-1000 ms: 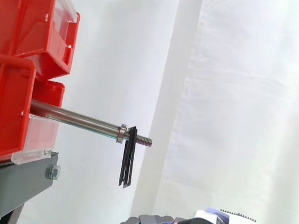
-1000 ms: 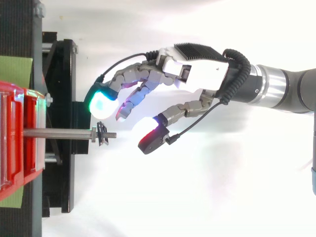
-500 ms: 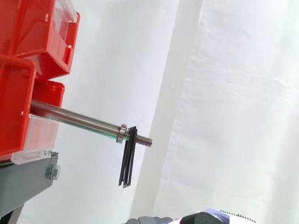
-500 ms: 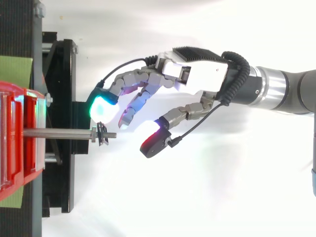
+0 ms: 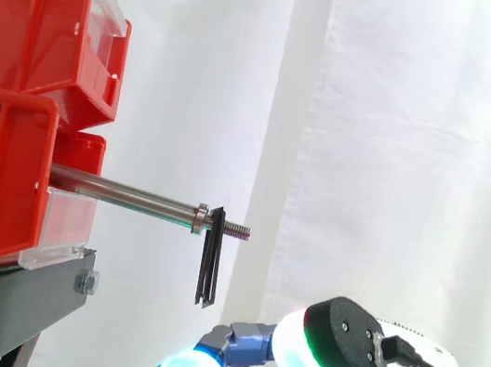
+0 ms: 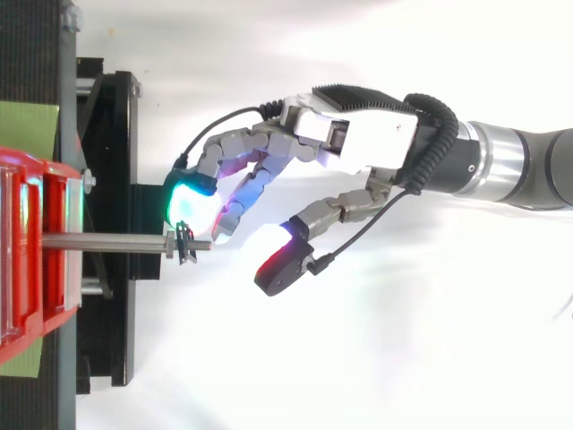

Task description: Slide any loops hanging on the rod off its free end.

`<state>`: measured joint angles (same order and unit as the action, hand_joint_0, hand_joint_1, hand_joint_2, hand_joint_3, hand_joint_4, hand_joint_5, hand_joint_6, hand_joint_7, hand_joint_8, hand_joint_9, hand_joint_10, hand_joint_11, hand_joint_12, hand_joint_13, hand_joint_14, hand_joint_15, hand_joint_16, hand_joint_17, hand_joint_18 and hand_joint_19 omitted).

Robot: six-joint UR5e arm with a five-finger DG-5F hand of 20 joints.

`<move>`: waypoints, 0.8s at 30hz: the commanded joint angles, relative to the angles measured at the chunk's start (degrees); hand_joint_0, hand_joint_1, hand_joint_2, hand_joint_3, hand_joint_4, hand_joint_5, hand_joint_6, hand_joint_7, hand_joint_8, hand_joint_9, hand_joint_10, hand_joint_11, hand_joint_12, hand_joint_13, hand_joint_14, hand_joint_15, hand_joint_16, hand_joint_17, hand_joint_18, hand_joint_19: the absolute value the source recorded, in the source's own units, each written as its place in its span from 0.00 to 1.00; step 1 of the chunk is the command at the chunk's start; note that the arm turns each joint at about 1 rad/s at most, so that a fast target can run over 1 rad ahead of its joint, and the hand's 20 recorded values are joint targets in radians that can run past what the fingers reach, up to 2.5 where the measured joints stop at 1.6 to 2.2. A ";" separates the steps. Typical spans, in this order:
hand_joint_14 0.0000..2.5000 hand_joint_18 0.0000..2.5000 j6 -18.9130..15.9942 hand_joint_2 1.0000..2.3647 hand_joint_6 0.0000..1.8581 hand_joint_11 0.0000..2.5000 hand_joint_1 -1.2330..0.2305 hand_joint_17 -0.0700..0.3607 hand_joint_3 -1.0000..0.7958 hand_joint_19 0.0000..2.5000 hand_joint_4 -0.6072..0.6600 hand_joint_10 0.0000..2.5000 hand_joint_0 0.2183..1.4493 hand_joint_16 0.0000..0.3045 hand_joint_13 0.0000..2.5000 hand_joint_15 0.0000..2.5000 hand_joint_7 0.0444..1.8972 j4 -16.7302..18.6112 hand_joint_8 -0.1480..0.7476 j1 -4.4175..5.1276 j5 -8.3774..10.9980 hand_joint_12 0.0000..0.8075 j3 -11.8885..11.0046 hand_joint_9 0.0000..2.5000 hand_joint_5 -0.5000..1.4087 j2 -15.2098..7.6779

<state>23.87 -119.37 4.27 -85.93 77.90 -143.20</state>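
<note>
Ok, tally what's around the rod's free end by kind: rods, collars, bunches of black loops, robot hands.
Metal rod: 1
Collar: 1
Bunch of black loops: 1
Robot hand: 1
Total: 4

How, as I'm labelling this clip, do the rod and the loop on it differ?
The rod is shiny bare metal; the loop is black. The rod runs nearly level out from the red bins; the loop hangs straight down. The rod is long; the loop is much shorter. Both are slim, and the loop hangs on the rod near its threaded free end.
</note>
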 commanded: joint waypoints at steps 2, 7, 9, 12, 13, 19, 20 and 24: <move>0.00 0.22 0.22 0.00 0.27 0.11 0.43 0.38 0.28 0.12 0.67 0.00 0.30 0.14 0.26 0.04 0.55 0.11 0.44 0.04 0.15 0.37 0.06 0.44 0.22 0.20; 0.00 0.22 0.04 0.00 0.27 0.12 0.41 0.38 0.29 0.13 0.66 0.00 0.31 0.14 0.26 0.04 0.58 -0.07 0.44 0.04 -0.03 0.37 -1.26 0.43 0.22 0.20; 0.00 0.22 0.04 0.00 0.27 0.12 0.40 0.38 0.29 0.13 0.66 0.00 0.31 0.14 0.26 0.04 0.58 -0.16 0.44 0.04 -0.03 0.37 -2.49 0.43 0.22 0.20; 0.00 0.22 0.13 0.00 0.27 0.11 0.40 0.38 0.29 0.13 0.66 0.00 0.31 0.14 0.25 0.04 0.58 -0.16 0.44 0.04 -0.03 0.37 -3.37 0.43 0.22 0.11; 0.00 0.22 0.13 0.00 0.27 0.11 0.40 0.38 0.29 0.12 0.67 0.00 0.31 0.14 0.25 0.04 0.57 -0.25 0.44 0.04 -0.03 0.37 -3.72 0.43 0.22 0.11; 0.00 0.22 0.83 0.00 0.27 0.11 0.40 0.38 0.29 0.12 0.68 0.00 0.31 0.14 0.25 0.04 0.54 -0.25 0.43 0.04 0.06 0.37 -3.72 0.42 0.21 0.03; 0.00 0.22 1.53 0.00 0.27 0.11 0.40 0.38 0.28 0.12 0.68 0.00 0.31 0.14 0.25 0.04 0.54 -0.25 0.44 0.04 0.06 0.37 -3.72 0.42 0.21 0.03; 0.00 0.22 2.68 0.00 0.27 0.11 0.40 0.38 0.28 0.12 0.68 0.00 0.31 0.14 0.25 0.04 0.53 -1.04 0.44 0.04 0.24 0.37 -3.63 0.42 0.21 -0.24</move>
<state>25.62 -119.78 4.30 -85.80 74.23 -143.20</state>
